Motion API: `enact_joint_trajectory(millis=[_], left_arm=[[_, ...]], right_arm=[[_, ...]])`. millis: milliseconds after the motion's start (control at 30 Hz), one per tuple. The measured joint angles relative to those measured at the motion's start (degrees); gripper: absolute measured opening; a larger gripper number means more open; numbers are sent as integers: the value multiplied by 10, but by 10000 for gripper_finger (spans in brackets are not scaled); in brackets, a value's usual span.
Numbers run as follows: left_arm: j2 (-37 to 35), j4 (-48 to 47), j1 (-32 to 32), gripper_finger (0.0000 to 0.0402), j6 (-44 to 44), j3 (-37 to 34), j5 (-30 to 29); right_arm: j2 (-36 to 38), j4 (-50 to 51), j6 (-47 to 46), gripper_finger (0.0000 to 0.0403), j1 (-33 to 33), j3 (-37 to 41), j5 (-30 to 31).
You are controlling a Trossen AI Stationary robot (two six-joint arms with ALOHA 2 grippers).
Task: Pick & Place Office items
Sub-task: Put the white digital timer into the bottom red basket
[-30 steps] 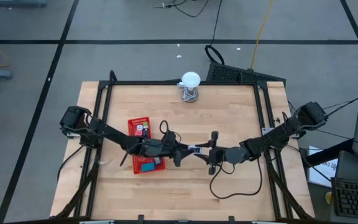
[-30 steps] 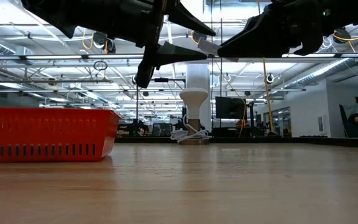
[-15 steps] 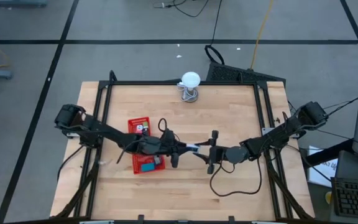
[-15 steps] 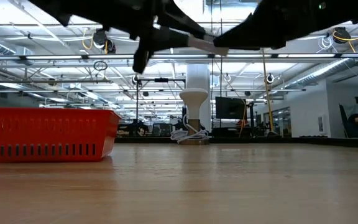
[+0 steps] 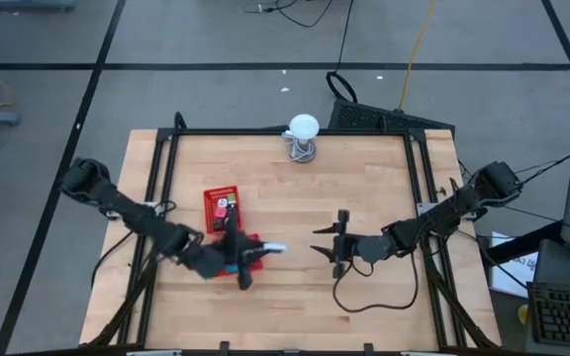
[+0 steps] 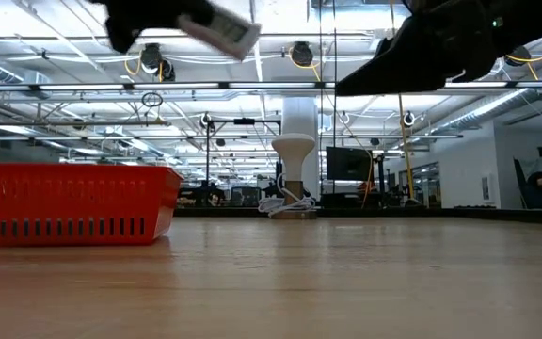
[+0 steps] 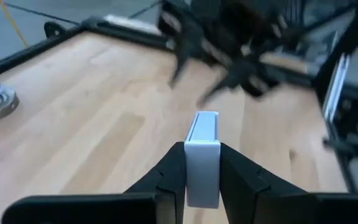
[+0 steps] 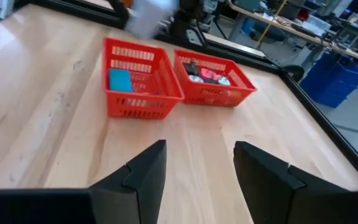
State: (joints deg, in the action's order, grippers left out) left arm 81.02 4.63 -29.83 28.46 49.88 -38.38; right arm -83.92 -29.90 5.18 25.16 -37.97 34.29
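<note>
My left gripper (image 5: 258, 249) is shut on a small white block (image 5: 273, 247) and hovers at the right edge of the near red mesh tray (image 8: 138, 84). That tray holds the teal-blue packet (image 8: 120, 79). The tray beside it (image 5: 222, 196) holds the tiny red, pink and black pieces (image 8: 207, 73). In the low view the block (image 6: 219, 28) is high above the table. My right gripper (image 5: 317, 240) is open and empty at mid-table, pointing toward the trays. Its fingers (image 8: 145, 171) stand wide apart in its wrist view. My left gripper pinches the white block (image 7: 202, 149) by its two broad sides, one finger (image 7: 166, 177) on each. The fingers come level from the table's left side. The block stands on edge, reaches out past the fingertips and is lifted clear of the table.
The white ball on its wire stand (image 5: 303, 136) sits at the table's far edge. A dark cable (image 5: 364, 297) loops on the wood near the right arm. Bare wood (image 5: 305, 307) lies in front of both grippers. A black frame (image 5: 166, 148) borders the table.
The white block passed from my right gripper to my left. The left gripper closed on it at mid-table, then drew back toward the table's left and near edge, carrying it over the near tray. The right gripper stayed in place.
</note>
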Motion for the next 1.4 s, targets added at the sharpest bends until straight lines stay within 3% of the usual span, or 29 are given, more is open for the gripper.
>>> enact_joint_trajectory(millis=[167, 433, 700, 900, 1400], left_arm=[[1, -71, -65, 63, 44, -1, -47], [1, -183, -141, 72, 225, -39, -143], [2, -144, -175, 63, 402, -150, -173], [2, -104, -184, 73, 427, -189, -188], [-6, -70, -174, 77, 429, -189, -165]], right_arm=[[0, 2, 0, 176, -1, 0, 1], [0, 2, 0, 174, -1, 0, 1], [0, 2, 0, 173, -1, 0, 1], [0, 2, 1, 170, -1, 0, 1], [0, 50, -11, 173, 11, 0, 2]])
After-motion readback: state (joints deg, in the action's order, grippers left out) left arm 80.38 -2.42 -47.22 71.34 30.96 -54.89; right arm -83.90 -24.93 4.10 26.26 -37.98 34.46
